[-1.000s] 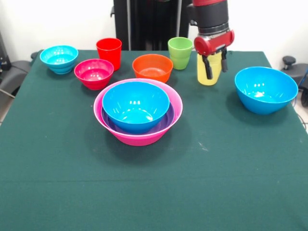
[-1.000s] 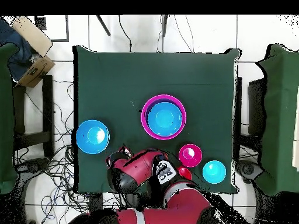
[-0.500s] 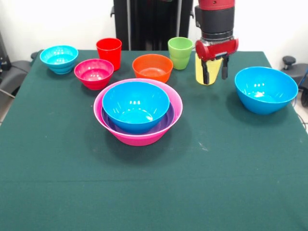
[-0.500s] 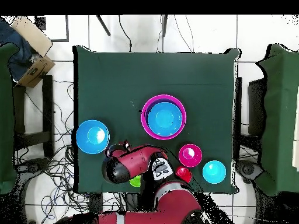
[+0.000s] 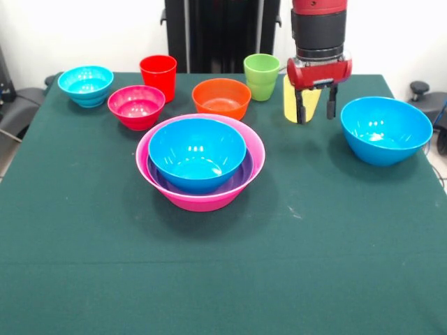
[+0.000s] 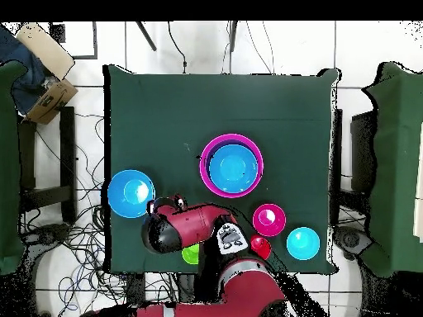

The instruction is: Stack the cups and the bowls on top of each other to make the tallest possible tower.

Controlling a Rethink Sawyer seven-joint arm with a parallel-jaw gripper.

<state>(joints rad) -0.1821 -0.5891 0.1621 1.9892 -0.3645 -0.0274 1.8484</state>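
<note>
The tower (image 5: 200,164) is only begun. It stands near the middle of the green-covered tabletop (image 5: 223,279): a large glossy pink plastic bowl (image 5: 202,199) as the base, a wide shallow purple bowl (image 5: 241,178) nested in it with only its rim showing, and a medium blue bowl (image 5: 197,153) sitting inside on top. Three pieces are in place; the overhead view shows the same nest.

Everything else is loose and single. Along the tabletop's edge nearest the robot stand, in the front view, a small cyan bowl (image 5: 86,85) towards one corner, a red plastic tumbler (image 5: 158,77), a small magenta-red bowl (image 5: 136,106) just in front of it, a small orange bowl (image 5: 221,98), a green tumbler (image 5: 262,77) and a translucent yellow tumbler (image 5: 295,99). The second medium blue bowl (image 5: 385,129) sits by itself near the side edge, well apart from the tower.

The red and black arm's claw (image 5: 315,112) hangs with its two dark fingers (image 5: 301,108) spread wide and pointing down, empty, at the yellow tumbler, one finger in front of it and the other just to its right in the front view. Whether it is over the tumbler or a little beside it cannot be told.

So seven pieces wait: four bowls and three tumblers. Judging by shape, the loose blue bowl and the small bowls would likely nest or stack next, with the tumblers adding most height at the top.
</note>
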